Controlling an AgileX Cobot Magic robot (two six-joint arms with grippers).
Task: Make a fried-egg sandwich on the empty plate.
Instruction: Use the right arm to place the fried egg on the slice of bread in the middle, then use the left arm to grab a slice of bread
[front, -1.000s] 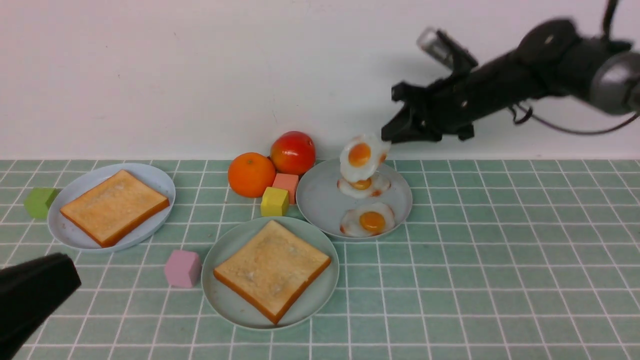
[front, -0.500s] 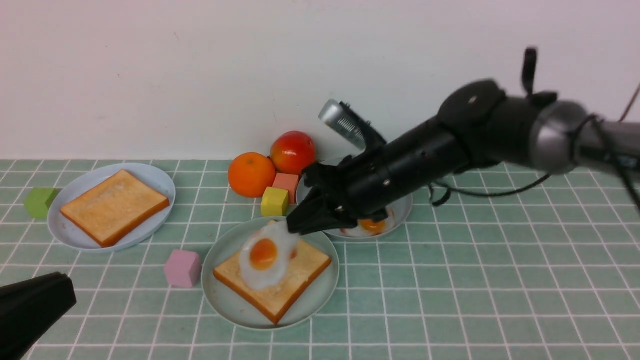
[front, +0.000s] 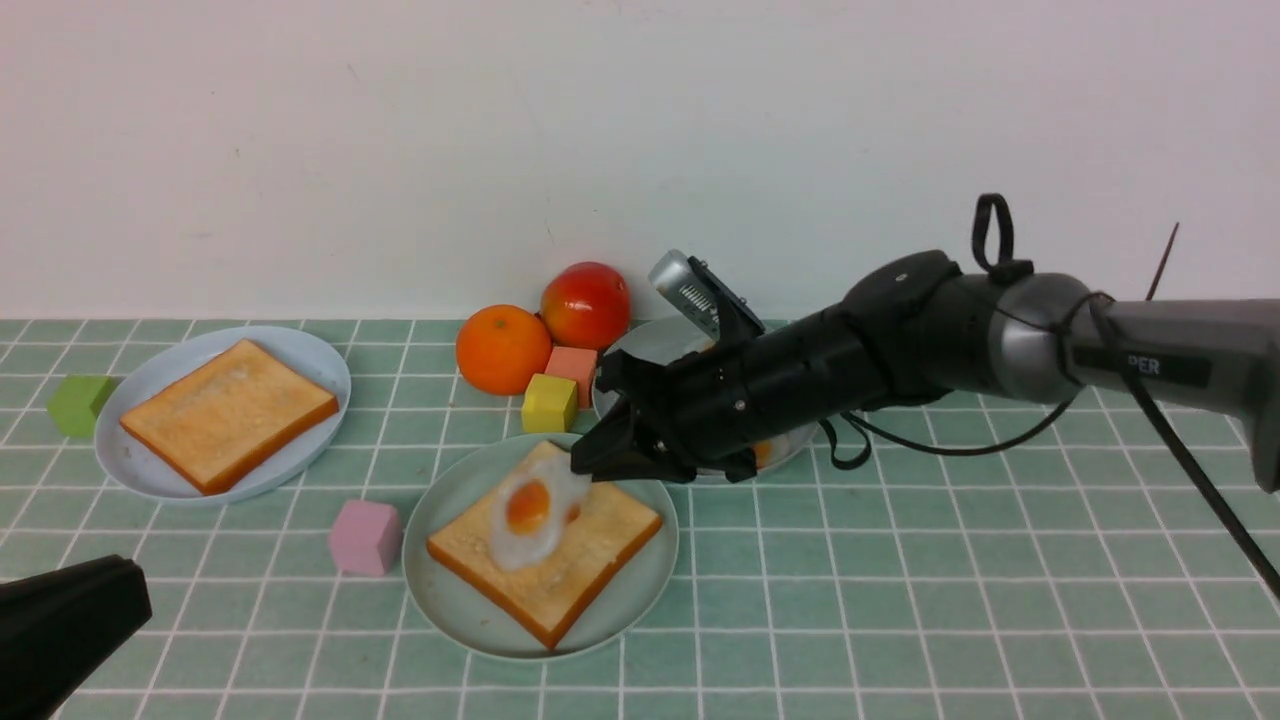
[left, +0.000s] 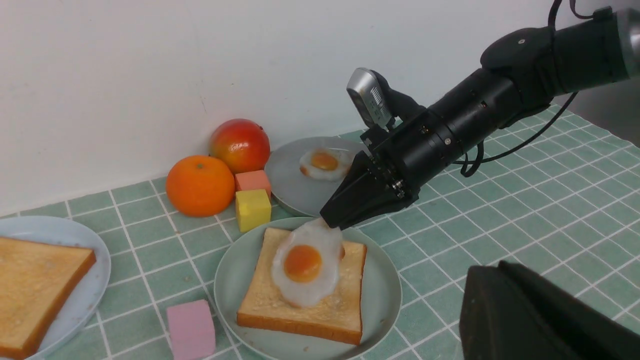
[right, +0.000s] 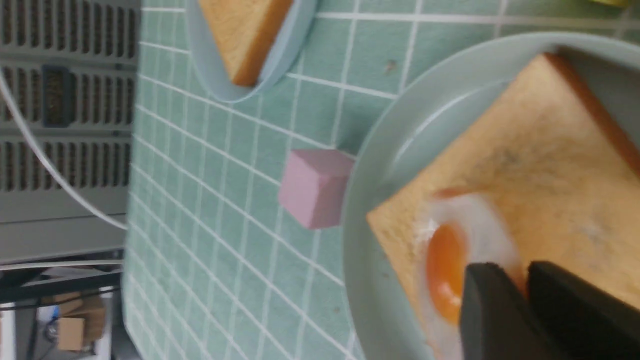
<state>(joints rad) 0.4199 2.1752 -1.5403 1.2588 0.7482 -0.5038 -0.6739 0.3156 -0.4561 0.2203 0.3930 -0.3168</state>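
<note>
The empty plate (front: 440, 590), pale mint green, sits front and centre with a toast slice (front: 590, 560) lying in it. A fried egg (front: 528, 510) is on that toast, tilted and blurred, its far edge right at my right gripper (front: 578, 462). In the right wrist view the right gripper (right: 510, 275) has its fingers slightly apart, open, with the egg (right: 445, 270) just beneath their tips. A second toast slice (front: 228, 412) rests on the pale blue plate (front: 130, 460) at the left. My left gripper (front: 130, 590) hovers high at the front left corner, shut and holding nothing.
The grey plate (front: 640, 350) behind my right arm holds two more fried eggs (left: 324, 162). An orange (front: 503, 348), a red fruit (front: 586, 303), a yellow block (front: 549, 403) and a salmon block (front: 573, 365) crowd the back. A pink block (front: 366, 537) and a green block (front: 80, 403) sit left.
My right arm carried the egg from above the grey plate forward and down to the toast on the mint plate, and its fingers have parted. The left gripper barely moved.
</note>
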